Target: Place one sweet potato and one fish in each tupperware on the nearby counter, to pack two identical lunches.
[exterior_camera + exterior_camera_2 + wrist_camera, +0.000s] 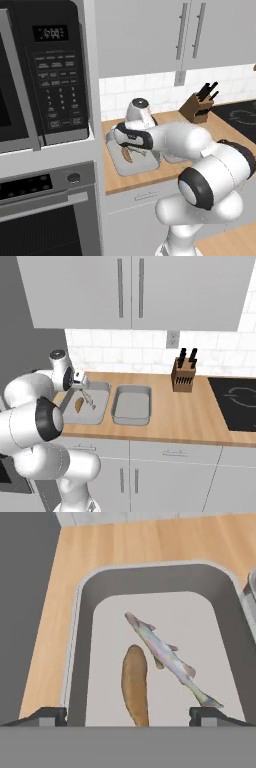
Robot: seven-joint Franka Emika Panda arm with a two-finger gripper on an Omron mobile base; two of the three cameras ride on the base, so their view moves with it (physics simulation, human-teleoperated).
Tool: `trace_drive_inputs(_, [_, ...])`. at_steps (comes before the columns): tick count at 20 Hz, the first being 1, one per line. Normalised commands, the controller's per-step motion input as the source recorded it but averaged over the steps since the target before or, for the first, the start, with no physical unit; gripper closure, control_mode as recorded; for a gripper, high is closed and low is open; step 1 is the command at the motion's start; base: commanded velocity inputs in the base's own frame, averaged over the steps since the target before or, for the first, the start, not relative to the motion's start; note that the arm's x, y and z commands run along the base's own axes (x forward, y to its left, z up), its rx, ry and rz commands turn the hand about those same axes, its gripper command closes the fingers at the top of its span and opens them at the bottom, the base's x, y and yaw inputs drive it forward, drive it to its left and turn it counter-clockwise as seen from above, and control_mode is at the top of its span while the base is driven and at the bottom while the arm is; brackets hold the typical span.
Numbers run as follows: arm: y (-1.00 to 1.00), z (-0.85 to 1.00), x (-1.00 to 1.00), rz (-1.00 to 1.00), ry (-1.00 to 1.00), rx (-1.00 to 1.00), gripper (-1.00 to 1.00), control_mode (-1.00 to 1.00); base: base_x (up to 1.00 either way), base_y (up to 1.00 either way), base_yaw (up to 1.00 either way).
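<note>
The left tupperware (pixel 85 647) holds a brown sweet potato (pixel 135 684) and a silvery fish (pixel 167 657) lying slantwise beside it. My gripper (pixel 129 714) hovers right above this tray, open, fingertips (pixel 47 714) spread wide with nothing between them. From the right base, the gripper (pixel 82 387) is over the left tupperware (pixel 70 418) with the sweet potato (pixel 79 404) and fish (pixel 89 399) under it. The second tupperware (pixel 131 387) stands empty just to its right on the wooden counter (pixel 185 411). The left base view shows the sweet potato (pixel 127 154) in the tray (pixel 132 169) under my forearm.
A knife block (pixel 183 376) stands at the back of the counter, and the black stovetop (pixel 237 401) lies to the right. A microwave (pixel 45 75) over an oven (pixel 45 215) forms a tall wall left of the trays. Upper cabinets hang overhead.
</note>
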Motion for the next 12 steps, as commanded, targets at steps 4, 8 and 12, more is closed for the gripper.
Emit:
trace_drive_inputs(4, [-0.69, 0.9, -1.0, -0.02, 0.01, 0.0, -1.0, -1.0, 0.0, 0.0, 0.0])
trace_drive_inputs(8, [-0.77, 0.96, -1.0, -0.04, 0.06, 0.0, -1.0, -1.0, 0.0, 0.0, 0.0])
trace_drive_inputs(12, [-0.58, 0.76, -1.0, -0.08, 0.01, 0.0, -1.0, -1.0, 0.0, 0.0, 0.0])
